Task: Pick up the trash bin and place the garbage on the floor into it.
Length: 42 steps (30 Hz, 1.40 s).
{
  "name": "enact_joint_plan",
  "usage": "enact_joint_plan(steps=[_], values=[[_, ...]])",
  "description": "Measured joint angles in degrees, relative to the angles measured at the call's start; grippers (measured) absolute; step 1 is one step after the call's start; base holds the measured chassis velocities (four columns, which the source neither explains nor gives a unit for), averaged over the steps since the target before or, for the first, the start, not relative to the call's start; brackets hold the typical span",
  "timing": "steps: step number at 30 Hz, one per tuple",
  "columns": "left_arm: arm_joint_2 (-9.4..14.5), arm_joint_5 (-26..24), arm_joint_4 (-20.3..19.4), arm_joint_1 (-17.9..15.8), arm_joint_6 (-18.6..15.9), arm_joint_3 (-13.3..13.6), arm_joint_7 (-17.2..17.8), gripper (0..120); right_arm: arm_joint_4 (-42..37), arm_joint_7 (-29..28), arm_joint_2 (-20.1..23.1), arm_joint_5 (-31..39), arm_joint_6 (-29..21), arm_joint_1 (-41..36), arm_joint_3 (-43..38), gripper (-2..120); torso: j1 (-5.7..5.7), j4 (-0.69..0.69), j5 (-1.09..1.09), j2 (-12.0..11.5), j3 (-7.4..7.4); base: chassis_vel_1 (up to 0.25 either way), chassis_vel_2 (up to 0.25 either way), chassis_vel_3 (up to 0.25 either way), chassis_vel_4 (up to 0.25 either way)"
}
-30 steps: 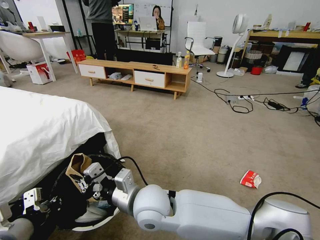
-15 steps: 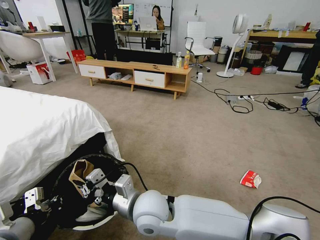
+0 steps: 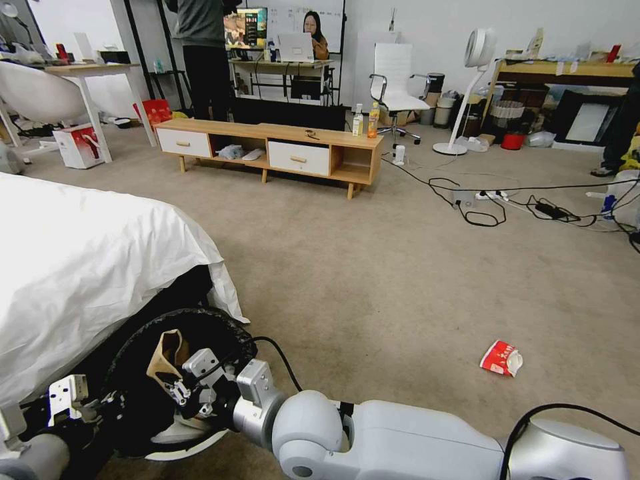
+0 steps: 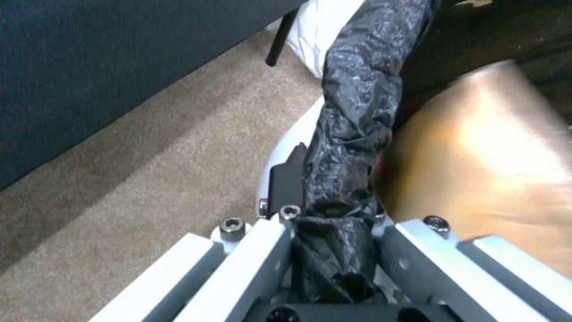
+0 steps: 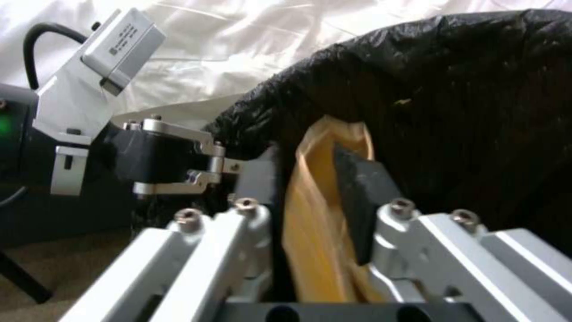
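Black-lined trash bin [image 3: 200,445] beside bed; red-white packet [image 3: 501,358] on carpet.

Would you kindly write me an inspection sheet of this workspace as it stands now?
Surface: beige carpet.
Job's things: trash bin tilted beside the white-covered bed; brown cardboard tray inside it; red-and-white packet on the carpet.
Clutter: two drink bottles upright on the wooden cabinet.
Grippers: left gripper shut on the trash bin's bagged rim; right gripper inside the bin, opening around the cardboard tray.
Cables: black cords and a power strip on the floor.
Surroundings: fan, office chair, desks.
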<state>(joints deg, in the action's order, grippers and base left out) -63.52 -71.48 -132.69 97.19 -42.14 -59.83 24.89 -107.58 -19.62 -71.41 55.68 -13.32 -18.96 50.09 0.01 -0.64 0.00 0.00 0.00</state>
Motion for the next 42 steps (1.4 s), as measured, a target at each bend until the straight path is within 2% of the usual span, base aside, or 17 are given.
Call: enact_joint_plan(steps=[1,3,5,8,9,14,15,17,18,19,21,35,42], values=[[0.0,0.0,0.0,0.0,0.0,0.0,0.0,1,0.0,0.0,0.0,0.0,0.0,0.0,0.0,27,0.00,0.00,0.00,0.0,0.00,0.000,0.000,0.000,0.000],[0.0,0.0,0.1,0.0,0.0,0.0,0.0,1,-0.3,0.0,0.0,0.0,0.0,0.1,-0.2,39,0.00,0.00,0.00,0.0,0.00,0.000,0.000,0.000,0.000],[0.0,0.0,0.1,0.0,0.0,0.0,0.0,1,-0.4,0.0,-0.1,0.0,-0.1,0.3,-0.3,42,0.00,0.00,0.00,0.0,0.00,0.000,0.000,0.000,0.000],[0.0,0.0,0.2,0.1,0.0,-0.2,0.0,1,-0.9,-0.1,-0.1,0.2,-0.1,1.0,-0.7,57,0.00,0.00,0.00,0.0,0.00,0.000,0.000,0.000,0.000],[0.0,0.0,0.2,0.1,0.0,-0.2,0.0,1,-0.9,-0.1,-0.1,0.2,-0.1,1.0,-0.7,57,0.00,0.00,0.00,0.0,0.00,0.000,0.000,0.000,0.000],[0.1,0.0,0.4,0.1,0.0,-0.3,0.0,1,-1.8,-0.3,0.2,0.5,-0.2,1.9,-1.6,78,0.00,0.00,0.00,0.0,0.00,0.000,0.000,0.000,0.000],[0.1,0.0,0.4,0.1,0.0,-0.3,0.0,1,-1.8,-0.3,0.2,0.5,-0.2,1.9,-1.6,78,0.00,0.00,0.00,0.0,0.00,0.000,0.000,0.000,0.000],[0.1,0.0,0.5,0.1,0.0,-0.3,0.0,1,-2.4,-0.4,0.5,0.5,-0.3,2.1,-2.1,87,0.00,0.00,0.00,0.0,0.00,0.000,0.000,0.000,0.000],[0.1,0.0,0.5,0.1,0.0,-0.3,0.0,1,-2.4,-0.4,0.5,0.5,-0.3,2.1,-2.1,87,0.00,0.00,0.00,0.0,0.00,0.000,0.000,0.000,0.000],[0.0,0.1,0.5,0.1,0.0,-0.2,0.0,1,-3.0,-0.5,1.0,0.4,-0.4,2.3,-2.9,94,0.00,0.00,0.00,0.0,0.00,0.000,0.000,0.000,0.000],[0.0,0.1,0.5,0.1,0.0,-0.2,-0.1,1,-3.5,-0.6,1.5,0.4,-0.4,2.5,-3.7,98,0.00,0.00,0.00,0.0,0.00,0.000,0.000,0.000,0.000],[0.1,0.2,0.8,0.0,0.0,-0.4,-0.1,1,-9.5,0.2,8.8,1.4,-0.5,3.8,-16.6,100,0.00,0.00,0.01,0.0,0.00,0.000,0.000,0.000,0.000],[0.1,0.3,0.8,0.4,0.0,-0.6,-0.1,1,-13.7,0.6,13.3,2.5,-0.1,0.1,-24.4,100,0.00,0.00,0.02,0.0,0.00,0.000,0.000,0.000,0.000]])
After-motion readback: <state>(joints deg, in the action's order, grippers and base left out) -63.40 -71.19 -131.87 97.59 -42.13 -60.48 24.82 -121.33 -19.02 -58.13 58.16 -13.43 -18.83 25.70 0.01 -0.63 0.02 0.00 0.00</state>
